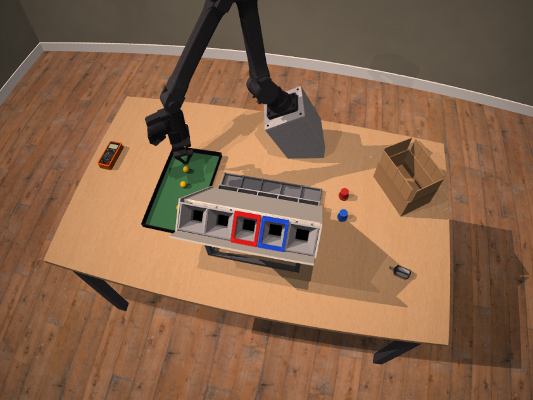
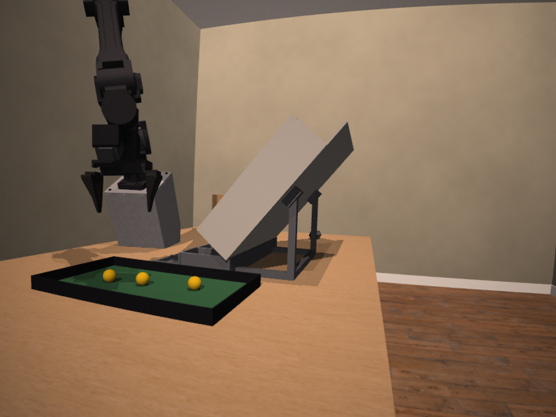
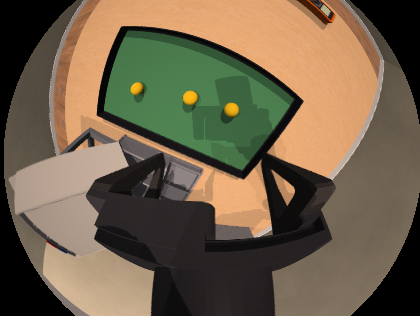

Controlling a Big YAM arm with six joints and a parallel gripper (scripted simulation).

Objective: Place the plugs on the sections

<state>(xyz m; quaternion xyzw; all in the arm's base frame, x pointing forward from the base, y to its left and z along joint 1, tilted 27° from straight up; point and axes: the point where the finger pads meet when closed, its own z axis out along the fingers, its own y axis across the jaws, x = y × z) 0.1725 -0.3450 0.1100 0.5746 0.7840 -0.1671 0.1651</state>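
Observation:
My gripper [image 1: 185, 160] [image 2: 124, 211] [image 3: 213, 156] is open and empty, pointing down above the end of the green tray [image 1: 163, 206] [image 2: 215, 295] [image 3: 150, 60] near the robot base. Three yellow marbles lie in the tray: one nearest the gripper [image 1: 185, 169] [image 2: 109, 275] [image 3: 231, 110], a middle one [image 1: 183, 184] [image 2: 142, 278] [image 3: 190, 98] and a far one [image 2: 194, 283] [image 3: 137, 89]. The red-banded funnel [image 1: 247, 214] is the middle one of the row; the blue-banded funnel [image 1: 271, 247] is beside it. The red plug [image 1: 343, 193] and blue plug [image 1: 342, 215] stand right of the sections [image 1: 271, 187]. The pipes are hidden.
The sloping cover [image 1: 258, 202] [image 2: 269, 179] [image 3: 75, 170] rises beside the marble tray on a dark frame [image 2: 292, 242]. An open cardboard box [image 1: 409, 176] and a small scoop-like object [image 1: 402, 271] are at the right. An orange multimeter [image 1: 110, 154] [image 3: 320, 10] lies beyond the tray.

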